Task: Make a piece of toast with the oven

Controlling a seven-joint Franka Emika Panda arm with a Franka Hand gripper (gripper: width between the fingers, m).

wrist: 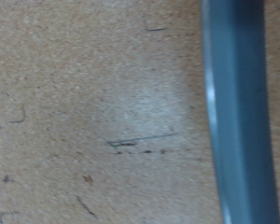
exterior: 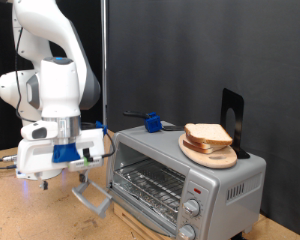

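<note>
Dark backdrop behind, tan particle-board tabletop (exterior: pixel 30 215) underneath. Landmark is the small silver-grey metal toaster oven (exterior: pixel 185 175), sitting at the exterior view's right on that tabletop: glass door is swung down open, its grey handle bar (exterior: pixel 90 197) sticks out toward the exterior view's left, wire rack (exterior: pixel 150 185) visible inside, two round knobs (exterior: pixel 193 212) and a red light (exterior: pixel 197 187) on the front panel. On the oven's roof: a round wooden plate (exterior: pixel 210 155) with stacked pale bread slices (exterior: pixel 208 137) on it, a dark upright stand (exterior: pixel 233 120) just behind the plate, and a small blue block (exterior: pixel 150 123) with a dark rod near the roof's far-left corner. A lone square slice of toast can't be picked out apart from that stack in either view. The white Franka arm (exterior: pixel 50 70) stands left of the oven in the exterior view, its white-and-blue gripper (exterior: pixel 52 178) low over the tabletop, just left of the open door and close to the handle bar. Fingers are spread fully open; nothing seen between them. Wrist view shows only scuffed tabletop and a grey-blue bar (wrist: pixel 238 112) running along one side, fingers out of frame.
</note>
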